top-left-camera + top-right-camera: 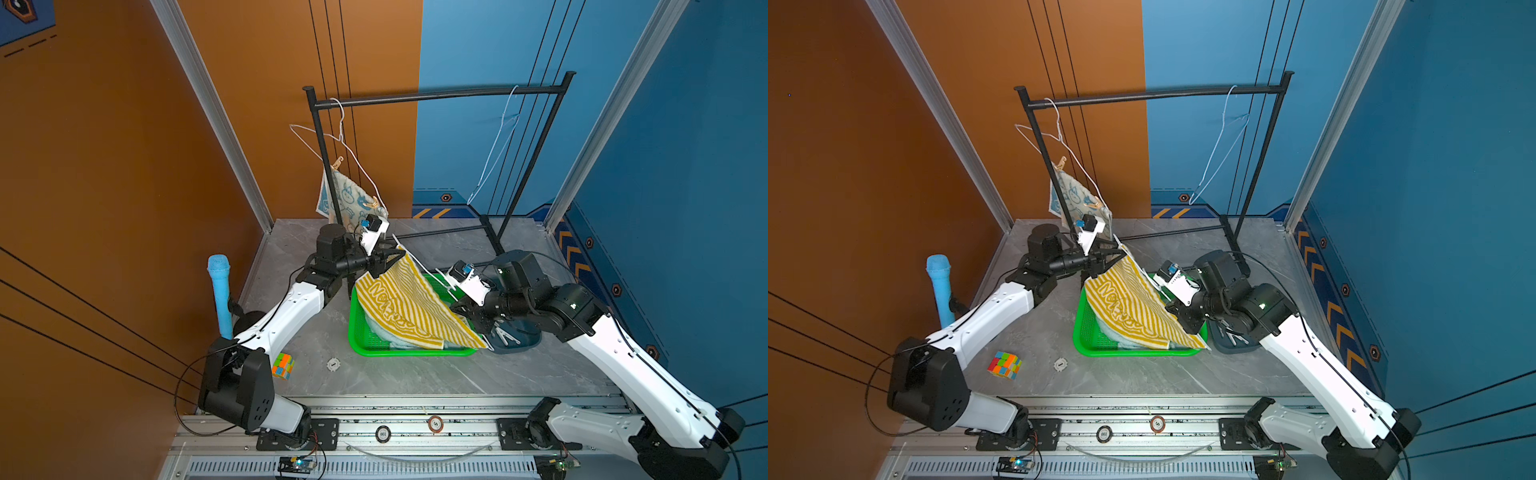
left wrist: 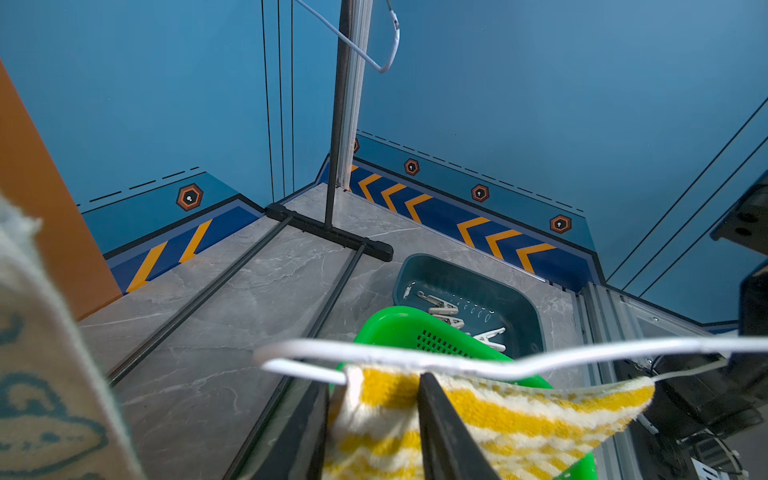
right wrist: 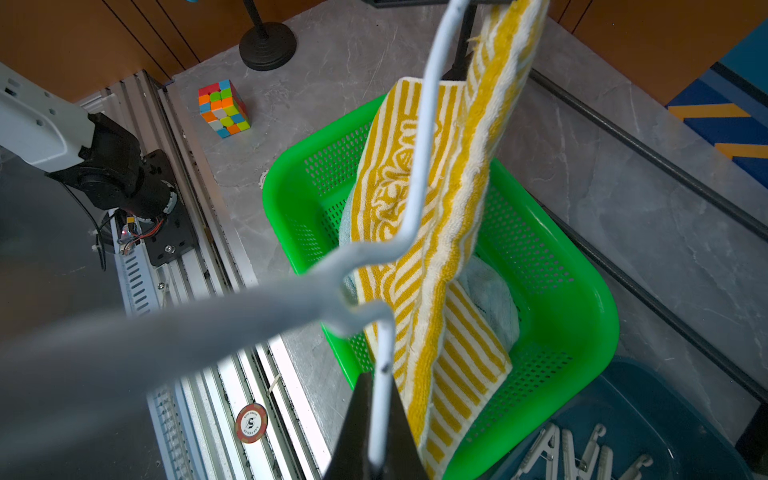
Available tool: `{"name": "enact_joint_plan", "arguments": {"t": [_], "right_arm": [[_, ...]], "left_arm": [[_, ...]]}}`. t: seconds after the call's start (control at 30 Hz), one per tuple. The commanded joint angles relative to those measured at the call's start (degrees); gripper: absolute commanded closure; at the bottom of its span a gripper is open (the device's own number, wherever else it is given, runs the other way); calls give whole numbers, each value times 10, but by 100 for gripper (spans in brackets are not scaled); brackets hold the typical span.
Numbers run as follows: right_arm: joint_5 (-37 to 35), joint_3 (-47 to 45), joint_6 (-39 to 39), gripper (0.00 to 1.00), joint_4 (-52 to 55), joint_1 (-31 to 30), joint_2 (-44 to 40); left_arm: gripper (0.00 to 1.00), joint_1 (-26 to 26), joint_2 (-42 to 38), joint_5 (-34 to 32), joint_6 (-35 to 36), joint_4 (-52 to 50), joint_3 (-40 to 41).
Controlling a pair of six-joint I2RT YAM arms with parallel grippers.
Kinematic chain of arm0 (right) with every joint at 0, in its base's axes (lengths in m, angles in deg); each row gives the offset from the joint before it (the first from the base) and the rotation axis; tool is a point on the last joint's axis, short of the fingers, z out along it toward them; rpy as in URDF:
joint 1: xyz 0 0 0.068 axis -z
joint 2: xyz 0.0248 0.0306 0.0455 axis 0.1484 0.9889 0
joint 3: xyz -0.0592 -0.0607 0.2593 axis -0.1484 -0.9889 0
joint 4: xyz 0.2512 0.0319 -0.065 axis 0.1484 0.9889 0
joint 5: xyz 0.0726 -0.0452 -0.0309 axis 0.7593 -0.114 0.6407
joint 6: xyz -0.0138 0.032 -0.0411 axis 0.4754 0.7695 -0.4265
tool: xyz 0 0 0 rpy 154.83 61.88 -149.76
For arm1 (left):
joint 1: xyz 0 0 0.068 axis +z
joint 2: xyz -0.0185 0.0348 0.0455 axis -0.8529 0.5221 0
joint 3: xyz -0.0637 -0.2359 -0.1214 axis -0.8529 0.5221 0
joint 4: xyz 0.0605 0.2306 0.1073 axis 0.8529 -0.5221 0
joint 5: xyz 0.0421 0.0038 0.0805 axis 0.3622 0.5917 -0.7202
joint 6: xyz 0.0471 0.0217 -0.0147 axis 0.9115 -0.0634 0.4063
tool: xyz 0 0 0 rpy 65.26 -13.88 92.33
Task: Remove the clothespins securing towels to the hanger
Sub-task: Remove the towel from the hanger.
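- The bunny towel hangs from the rack on a wire hanger, still held by two clothespins; these remain for you.
- The striped towel drapes the white hanger, no pin visible, above the green basket holding the blue-green towel.
- The dark tray holds the freed clothespins.
- The right pincer is clamped on the white hanger's wire; the left pincer is part open, astride the striped towel's corner.
- Room: orange wall, blue wall, and a grey marbled surface.

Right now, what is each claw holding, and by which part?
Right claw pinches the white hanger beside its twisted neck. Left claw straddles a corner of the yellow striped towel; grip unclear.
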Motion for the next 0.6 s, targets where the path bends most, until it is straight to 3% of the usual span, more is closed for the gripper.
{"name": "enact_joint_plan", "arguments": {"t": [0.0,0.57], "right_arm": [[-10,-3,2,100,-10,-2,0],[-20,-5,5,100,-10,0,3]], "left_arm": [[58,-2,-14,-13,9,5,3],[60,-3,-22,-21,21,-11,19]]}}
